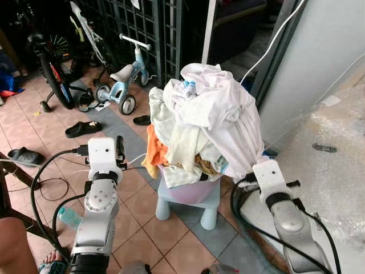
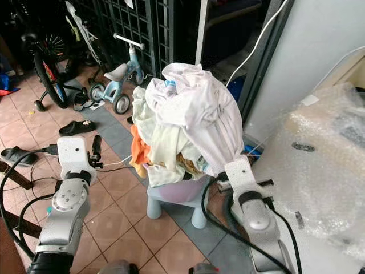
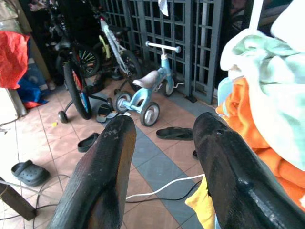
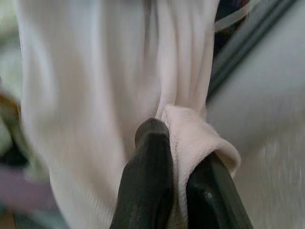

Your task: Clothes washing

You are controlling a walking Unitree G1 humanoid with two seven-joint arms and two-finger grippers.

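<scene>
Tiled porch, bikes far left. Right gripper (image 4: pixel 178 157) pinches a fold of the white shirt (image 1: pixel 228 114), probably to lift it off the laundry pile (image 1: pixel 188 142) heaped in a basin on a stool (image 1: pixel 191 200). Left gripper (image 3: pixel 162 157) waits spread open, left of the pile.

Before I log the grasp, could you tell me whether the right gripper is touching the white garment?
Touching. In the right wrist view the right gripper has its two fingers closed on a fold of the white garment.
</scene>
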